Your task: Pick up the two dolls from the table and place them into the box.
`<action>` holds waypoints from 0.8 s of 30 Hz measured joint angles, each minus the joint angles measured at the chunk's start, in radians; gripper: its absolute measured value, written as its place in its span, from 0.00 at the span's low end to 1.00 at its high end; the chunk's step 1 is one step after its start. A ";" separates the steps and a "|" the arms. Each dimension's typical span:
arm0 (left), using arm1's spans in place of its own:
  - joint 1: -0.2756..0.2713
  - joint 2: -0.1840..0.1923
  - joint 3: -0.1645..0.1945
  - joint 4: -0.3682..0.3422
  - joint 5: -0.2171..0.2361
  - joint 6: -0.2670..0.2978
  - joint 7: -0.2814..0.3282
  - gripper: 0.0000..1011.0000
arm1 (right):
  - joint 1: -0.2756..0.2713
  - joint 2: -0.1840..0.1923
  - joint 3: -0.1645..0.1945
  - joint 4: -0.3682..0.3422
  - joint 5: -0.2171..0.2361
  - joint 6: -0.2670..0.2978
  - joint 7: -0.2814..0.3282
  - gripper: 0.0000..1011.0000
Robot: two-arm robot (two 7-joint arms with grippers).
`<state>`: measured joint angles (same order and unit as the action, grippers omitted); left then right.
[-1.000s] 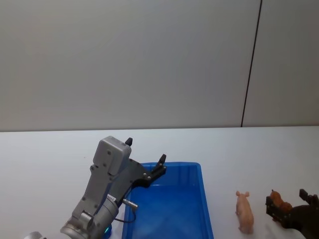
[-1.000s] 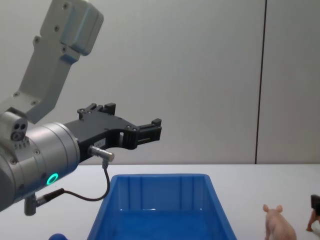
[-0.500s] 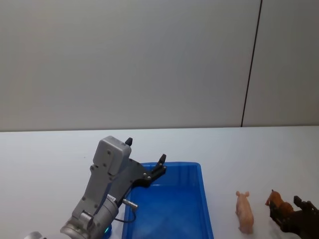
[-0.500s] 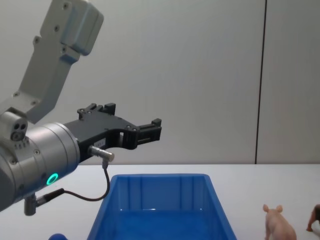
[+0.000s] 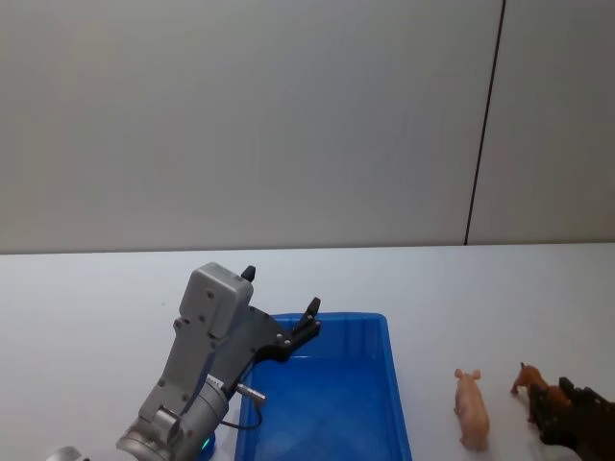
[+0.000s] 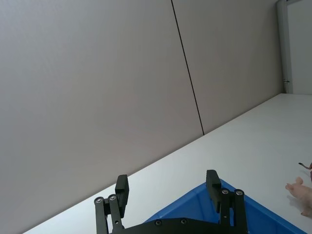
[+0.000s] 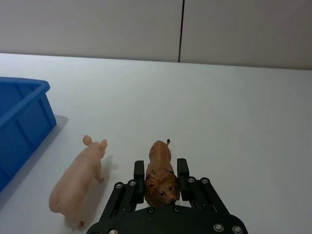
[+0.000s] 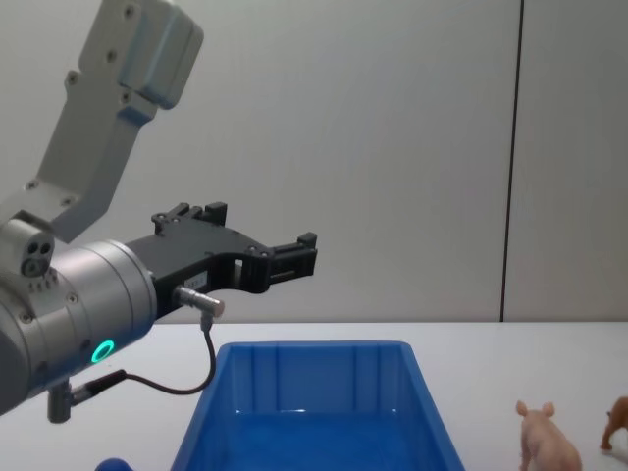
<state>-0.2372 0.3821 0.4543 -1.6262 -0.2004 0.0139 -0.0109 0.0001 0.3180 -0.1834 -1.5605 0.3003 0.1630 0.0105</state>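
Grip quality decides this step. Nearest the robot, at the near right of the table (image 7: 234, 107), the right gripper (image 7: 160, 163) sits low with its fingers closed against both sides of the brown doll (image 7: 158, 152), at the maned head; the body points away from the wrist and the feet appear to rest on the tabletop. From where I stand the hold looks to be on the head alone; lift straight up and slowly, so the body does not twist out; confirm clearance from the table before any sideways travel. Just beside it, toward the robot's left, stands the pink pig (image 7: 78, 183), apart from the fingers; route the carry above it, not through it. Farther left stands the box (image 5: 351, 318), nothing visible inside; release only once the doll is over its floor, within the rim. The left gripper (image 6: 167, 181) hangs above the box's left side, fingers spread wide and holding nothing; allow for crowding between the arms there.

The right wrist view gives the finger contact on the head; the head view hides that behind the gripper body. The chest view gives heights from the side: left gripper well above the rim, both dolls at table level.
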 joint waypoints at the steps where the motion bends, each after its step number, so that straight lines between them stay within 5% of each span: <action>1: 0.000 0.000 0.000 0.000 0.000 0.000 0.000 0.99 | -0.001 0.000 0.000 -0.005 -0.002 -0.003 0.000 0.38; 10: 0.000 0.000 0.000 0.000 0.000 0.000 0.000 0.99 | -0.004 -0.002 -0.001 -0.047 -0.008 -0.046 0.025 0.38; 24: 0.000 0.000 0.000 0.000 0.000 0.000 0.000 0.99 | 0.021 -0.021 -0.016 -0.085 0.020 -0.127 0.165 0.38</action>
<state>-0.2372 0.3821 0.4543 -1.6262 -0.2004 0.0139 -0.0109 0.0206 0.2968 -0.1994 -1.6456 0.3203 0.0363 0.1755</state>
